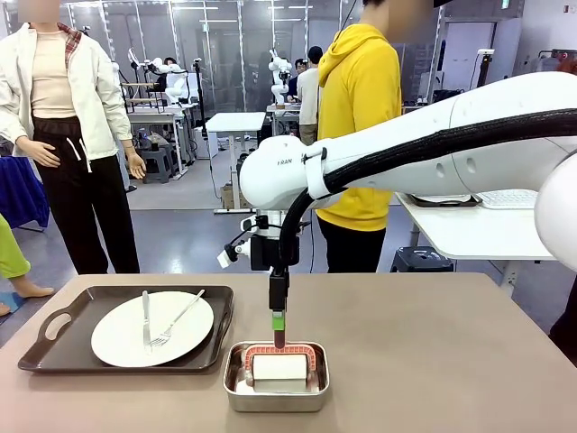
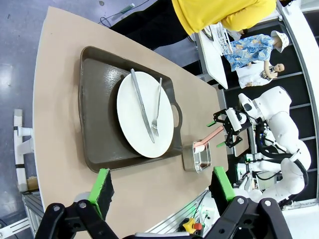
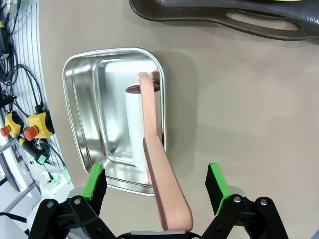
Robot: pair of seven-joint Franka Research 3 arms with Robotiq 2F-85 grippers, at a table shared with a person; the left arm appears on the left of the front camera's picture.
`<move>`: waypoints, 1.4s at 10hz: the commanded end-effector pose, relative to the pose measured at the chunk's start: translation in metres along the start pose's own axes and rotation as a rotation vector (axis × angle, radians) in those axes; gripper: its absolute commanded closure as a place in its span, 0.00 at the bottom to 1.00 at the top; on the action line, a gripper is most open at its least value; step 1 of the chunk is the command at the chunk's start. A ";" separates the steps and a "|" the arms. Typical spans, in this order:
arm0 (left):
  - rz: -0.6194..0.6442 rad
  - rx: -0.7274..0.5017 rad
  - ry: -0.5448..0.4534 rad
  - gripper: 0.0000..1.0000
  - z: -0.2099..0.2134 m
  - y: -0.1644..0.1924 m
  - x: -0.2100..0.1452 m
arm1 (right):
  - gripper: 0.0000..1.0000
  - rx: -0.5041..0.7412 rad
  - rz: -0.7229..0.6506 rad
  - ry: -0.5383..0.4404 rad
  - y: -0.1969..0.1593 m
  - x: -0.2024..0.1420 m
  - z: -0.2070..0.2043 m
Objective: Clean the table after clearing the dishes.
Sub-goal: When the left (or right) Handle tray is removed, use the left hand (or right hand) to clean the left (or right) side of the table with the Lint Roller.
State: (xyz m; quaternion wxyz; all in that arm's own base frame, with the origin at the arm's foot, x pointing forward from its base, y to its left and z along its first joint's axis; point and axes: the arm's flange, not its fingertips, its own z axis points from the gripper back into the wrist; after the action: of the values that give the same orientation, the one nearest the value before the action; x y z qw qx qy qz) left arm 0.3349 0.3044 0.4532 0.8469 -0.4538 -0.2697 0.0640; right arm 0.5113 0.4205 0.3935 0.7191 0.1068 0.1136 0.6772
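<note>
Left of one pan (image 1: 275, 403) holding one roller (image 1: 278, 367): one tray (image 1: 81, 311), one plate (image 1: 113, 343), one fork (image 1: 176, 323), one knife (image 1: 145, 317). Left pincer (image 2: 160, 181), right pincer (image 3: 157, 175): both wide apart.

Table (image 1: 433, 361) top matt, smooth; tray (image 1: 54, 356) dark w/ sheen (plastic-looking); plate (image 1: 117, 338) glossy white; pan (image 1: 236, 397) shiny metal.

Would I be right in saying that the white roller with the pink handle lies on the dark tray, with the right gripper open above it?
Not quite: the roller lies in the small steel pan, not on the dark tray, as the right wrist view shows. The right gripper is indeed open above it.
</note>
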 end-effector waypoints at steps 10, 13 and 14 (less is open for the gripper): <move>-0.004 0.005 0.009 0.00 0.003 0.000 -0.002 | 1.00 -0.012 -0.025 -0.013 0.015 0.000 0.001; -0.004 0.005 0.009 0.00 0.003 0.000 -0.002 | 1.00 0.025 0.015 -0.071 0.035 -0.014 0.019; -0.004 0.005 0.009 0.00 0.003 0.000 -0.002 | 1.00 0.027 0.009 -0.052 0.052 -0.030 0.039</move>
State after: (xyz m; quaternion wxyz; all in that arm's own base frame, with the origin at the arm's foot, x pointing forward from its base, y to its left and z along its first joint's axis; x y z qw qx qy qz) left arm 0.3348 0.3045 0.4532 0.8469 -0.4538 -0.2698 0.0641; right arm 0.4997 0.4169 0.4055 0.7198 0.1139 0.1090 0.6760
